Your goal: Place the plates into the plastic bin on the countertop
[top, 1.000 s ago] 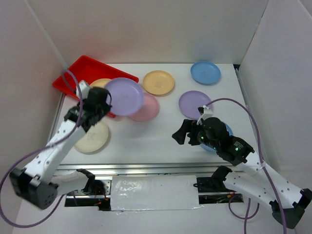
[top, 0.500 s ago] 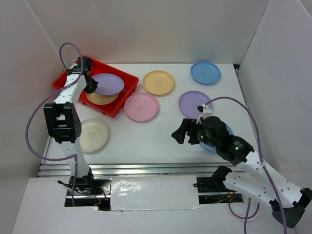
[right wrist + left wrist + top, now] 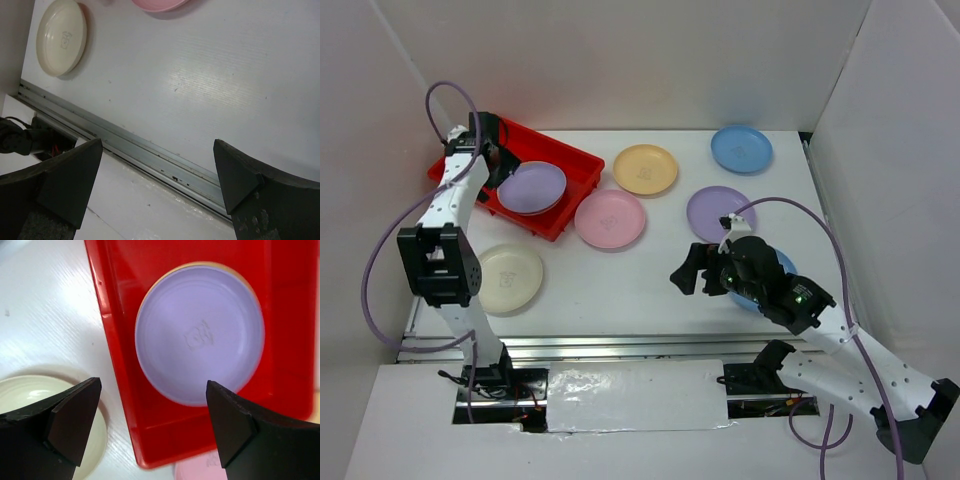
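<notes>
White panels close the scene in: a far wall [image 3: 620, 60], a left wall [image 3: 360, 150] and a right wall [image 3: 890, 150]. Along the near edge lies a white board [image 3: 410, 430], with a glossy wrinkled sheet [image 3: 635, 395] at its middle. Dark openings [image 3: 515, 395] left and right of that sheet show thin wires [image 3: 20, 137].

no readable text, plate marks illegible

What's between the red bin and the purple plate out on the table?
The pink plate, in the top view, close beside the red bin and apart from the purple plate.
</notes>
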Available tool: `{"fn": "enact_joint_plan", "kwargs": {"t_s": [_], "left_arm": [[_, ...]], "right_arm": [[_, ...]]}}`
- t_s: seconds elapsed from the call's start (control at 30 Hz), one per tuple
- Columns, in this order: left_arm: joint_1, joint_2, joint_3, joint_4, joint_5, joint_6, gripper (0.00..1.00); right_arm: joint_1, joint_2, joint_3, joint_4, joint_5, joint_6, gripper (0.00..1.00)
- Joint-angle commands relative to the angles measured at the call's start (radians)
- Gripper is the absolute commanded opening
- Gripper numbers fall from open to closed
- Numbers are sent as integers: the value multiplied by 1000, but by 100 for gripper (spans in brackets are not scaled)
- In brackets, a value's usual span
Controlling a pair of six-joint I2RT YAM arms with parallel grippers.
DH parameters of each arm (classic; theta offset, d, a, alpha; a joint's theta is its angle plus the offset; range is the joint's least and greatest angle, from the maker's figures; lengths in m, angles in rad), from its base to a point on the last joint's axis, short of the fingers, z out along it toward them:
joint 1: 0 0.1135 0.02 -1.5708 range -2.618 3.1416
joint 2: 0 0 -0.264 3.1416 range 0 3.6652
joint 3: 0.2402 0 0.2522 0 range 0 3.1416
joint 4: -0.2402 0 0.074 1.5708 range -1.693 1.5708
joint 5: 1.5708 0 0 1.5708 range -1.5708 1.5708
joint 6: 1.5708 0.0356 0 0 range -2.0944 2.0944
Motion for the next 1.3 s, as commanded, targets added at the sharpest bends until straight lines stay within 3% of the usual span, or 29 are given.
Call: {"fn": "enact_joint_plan", "kwargs": {"t_s": [0.0,0.03,0.13,0.27,0.4,0.5,0.77,1.03,1.27], "left_arm": [[-52,-229,1,-43,-138,-15,99],[-52,-266,-59,-2,-140,-3,99],[-202,-407,-229,153,-57,115,99],[-415,-375,-268,192,45,178,99],[-595,-317,-355,233,55,125,99],[-653,-308,-444,261,-9,-7,99],[-719,-331,-607,339,-193,-392,99],[-661,-83,-424,158,-246,-516,99],[-626,20,-438,192,-229,-537,96]], "right_arm": [[-3,17,24,54,8,-9,100],[-4,17,25,56,10,-6,100],[-6,29,21,70,31,5,100],[-14,37,28,71,80,55,100],[-15,3,28,57,100,68,100],[-17,-15,13,53,101,62,100],[-18,-9,-11,51,48,39,100],[-18,-51,-10,27,41,20,100],[-24,-60,-18,19,39,10,100]]}}
